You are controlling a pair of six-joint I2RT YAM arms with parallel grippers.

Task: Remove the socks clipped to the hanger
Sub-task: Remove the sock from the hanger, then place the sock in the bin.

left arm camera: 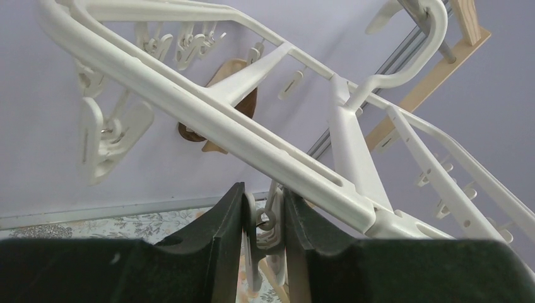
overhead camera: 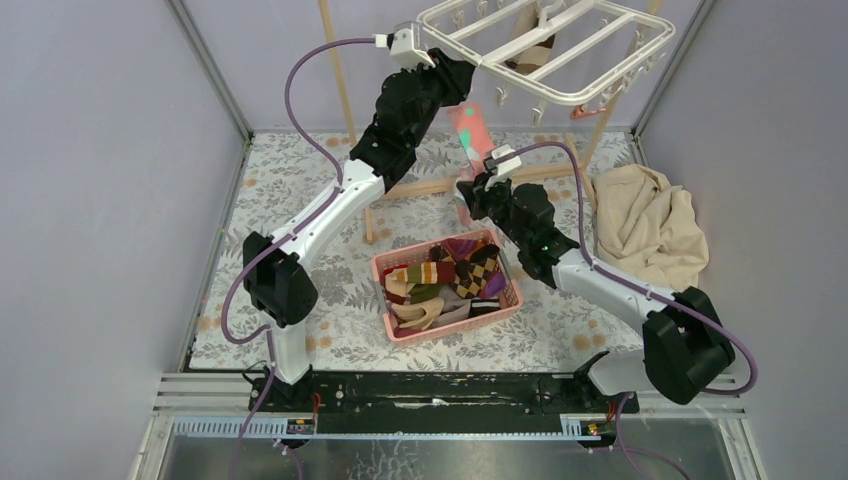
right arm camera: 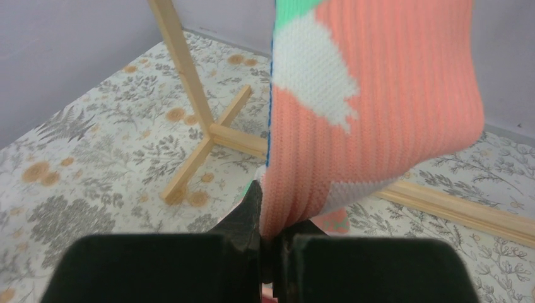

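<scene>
The white hanger (overhead camera: 560,45) hangs tilted at the top of the top external view, and its bars (left arm camera: 208,113) cross the left wrist view. My left gripper (overhead camera: 468,88) reaches up under its near edge, its jaws (left arm camera: 265,218) pressed on both sides of a white clip (left arm camera: 270,222). Below that clip hangs a coral sock (overhead camera: 470,135) with green and white patches. My right gripper (overhead camera: 478,187) is shut on this sock's middle, the fabric pinched between the fingers (right arm camera: 272,237). A brown sock (overhead camera: 535,48) hangs at the hanger's middle (left arm camera: 243,104).
A pink basket (overhead camera: 377,275) holding several socks stands on the floral table between the arms. A beige cloth (overhead camera: 645,225) lies crumpled at the right. The wooden rail frame's posts (overhead camera: 345,90) and base bars (right arm camera: 189,95) stand behind the basket.
</scene>
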